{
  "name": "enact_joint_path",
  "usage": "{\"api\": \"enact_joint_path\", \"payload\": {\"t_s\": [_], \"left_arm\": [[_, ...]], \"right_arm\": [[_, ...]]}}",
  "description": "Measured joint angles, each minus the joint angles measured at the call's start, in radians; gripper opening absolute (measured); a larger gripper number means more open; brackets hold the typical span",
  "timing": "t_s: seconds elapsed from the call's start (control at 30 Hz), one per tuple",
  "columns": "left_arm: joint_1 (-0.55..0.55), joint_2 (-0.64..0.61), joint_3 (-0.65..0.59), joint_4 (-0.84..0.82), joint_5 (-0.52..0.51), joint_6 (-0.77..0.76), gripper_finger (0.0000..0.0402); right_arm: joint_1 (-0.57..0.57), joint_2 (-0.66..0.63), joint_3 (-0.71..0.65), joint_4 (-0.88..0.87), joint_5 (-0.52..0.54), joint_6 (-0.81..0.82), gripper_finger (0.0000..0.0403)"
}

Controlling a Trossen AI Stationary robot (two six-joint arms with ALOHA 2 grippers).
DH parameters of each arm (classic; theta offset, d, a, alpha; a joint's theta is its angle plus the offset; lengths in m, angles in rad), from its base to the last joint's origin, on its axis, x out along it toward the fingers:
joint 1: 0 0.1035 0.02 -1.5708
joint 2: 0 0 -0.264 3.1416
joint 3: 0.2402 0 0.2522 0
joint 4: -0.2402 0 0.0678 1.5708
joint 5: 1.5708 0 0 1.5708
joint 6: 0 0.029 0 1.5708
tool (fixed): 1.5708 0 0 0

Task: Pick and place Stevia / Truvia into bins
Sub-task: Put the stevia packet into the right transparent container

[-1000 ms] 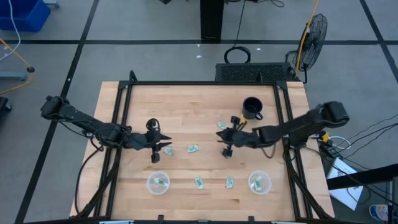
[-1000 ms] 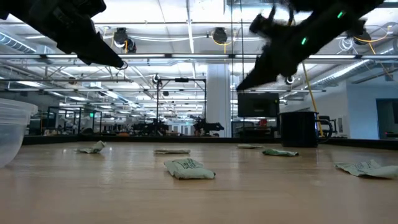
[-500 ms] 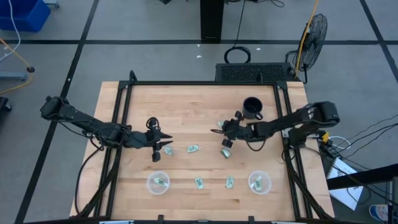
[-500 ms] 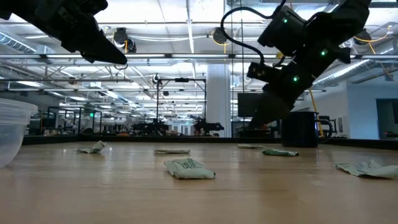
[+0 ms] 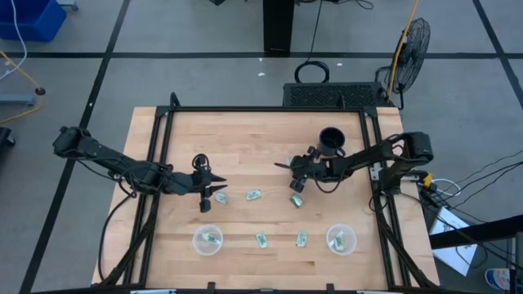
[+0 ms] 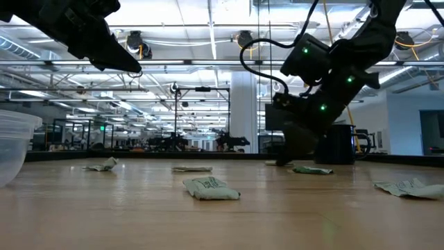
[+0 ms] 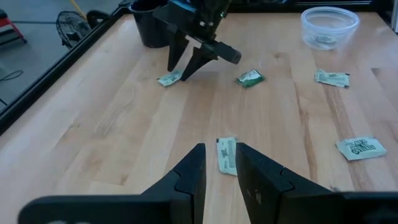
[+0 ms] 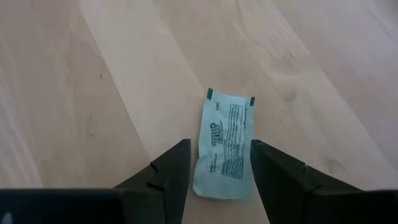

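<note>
— So, where are your hands sitting right now?

— Reading the table [image 5: 245, 139] from above as a clock, with the far edge by the black mug [image 5: 331, 140] as twelve, my right gripper [image 8: 219, 147] is hanging low at about one o'clock from the table's middle. My left gripper [image 7: 219, 149] is waiting at nine o'clock, above the wood.

— And what are the right fingers doing?

— They are standing partly open, and the green and white Stevia packet [image 8: 225, 152] is lying flat on the wood between them. I am not pinching it; bare wood is showing on both sides of the paper. Whether my tips are touching the table, I cannot tell.

— How about the left fingers?

— They are sitting close together with only a narrow gap, holding nothing. A second packet [image 7: 227, 154] is lying on the wood just beyond their tips.

— Where are the bins sitting?

— The left cup [image 5: 207, 239] is sitting at eight o'clock and the right cup [image 5: 341, 238] at four, both near the front edge. Each is showing some green paper inside.

— Is anything else lying loose?

— Yes. One packet near the centre [image 5: 254, 195] is lying between my two grippers, a crumpled packet [image 5: 297, 201] is lying just at six o'clock of my right gripper, and two front packets [image 5: 261, 240] are lying side by side between the cups.
</note>
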Motion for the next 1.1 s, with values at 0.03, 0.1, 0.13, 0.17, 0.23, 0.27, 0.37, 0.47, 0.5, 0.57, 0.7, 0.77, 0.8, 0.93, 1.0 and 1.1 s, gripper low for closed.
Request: {"api": "enact_joint_path", "payload": {"t_s": [0.03,0.1,0.13,0.17,0.23,0.27,0.37,0.47,0.5,0.57,0.7,0.77,0.8,0.93,1.0,1.1], "left_arm": [[0.000,0.000,0.000,0.000,0.000,0.000,0.0093],[0.000,0.000,0.000,-0.002,0.000,0.000,0.0093],[0.000,0.000,0.000,-0.002,0.000,0.000,0.0093],[0.000,0.000,0.000,-0.002,0.000,0.000,0.0093],[0.000,0.000,0.000,-0.002,0.000,0.000,0.0093],[0.000,0.000,0.000,-0.002,0.000,0.000,0.0093],[0.000,0.000,0.000,-0.002,0.000,0.000,0.0093],[0.000,0.000,0.000,-0.002,0.000,0.000,0.0093],[0.000,0.000,0.000,-0.002,0.000,0.000,0.0093],[0.000,0.000,0.000,-0.002,0.000,0.000,0.0093],[0.000,0.000,0.000,-0.003,0.000,-0.001,0.0093],[0.000,0.000,0.000,-0.003,0.000,-0.001,0.0093],[0.000,0.000,0.000,-0.003,0.000,-0.001,0.0093],[0.000,0.000,0.000,-0.003,0.000,-0.001,0.0093],[0.000,0.000,0.000,-0.003,0.000,-0.001,0.0093],[0.000,0.000,0.000,-0.005,0.000,-0.001,0.0093]], "right_arm": [[-0.002,0.000,0.000,-0.001,0.000,0.000,0.0154],[-0.005,-0.001,0.000,-0.004,-0.003,0.000,0.0139],[-0.005,-0.006,0.000,-0.007,-0.006,-0.001,0.0129],[-0.005,-0.008,0.000,-0.008,-0.008,-0.001,0.0117],[-0.005,-0.011,0.000,-0.013,-0.011,-0.001,0.0086],[-0.005,-0.012,-0.001,-0.016,-0.011,0.001,0.0068],[-0.006,-0.012,-0.001,-0.018,-0.010,0.001,0.0015],[-0.006,-0.019,-0.002,-0.018,-0.008,0.001,0.0009],[-0.006,-0.026,-0.002,-0.021,-0.002,0.001,0.0008],[0.004,-0.051,-0.004,-0.024,0.000,0.001,0.0003],[0.056,-0.173,-0.003,-0.021,-0.004,-0.003,0.0001],[0.091,-0.253,-0.003,-0.040,-0.011,-0.002,0.0001],[0.108,-0.291,-0.003,-0.046,-0.022,-0.002,0.0001],[0.192,-0.409,-0.002,-0.077,-0.029,0.032,0.0001],[0.245,-0.457,-0.002,-0.117,-0.078,0.071,0.0000],[0.348,-0.531,-0.002,-0.196,-0.185,0.181,0.0000]]}}
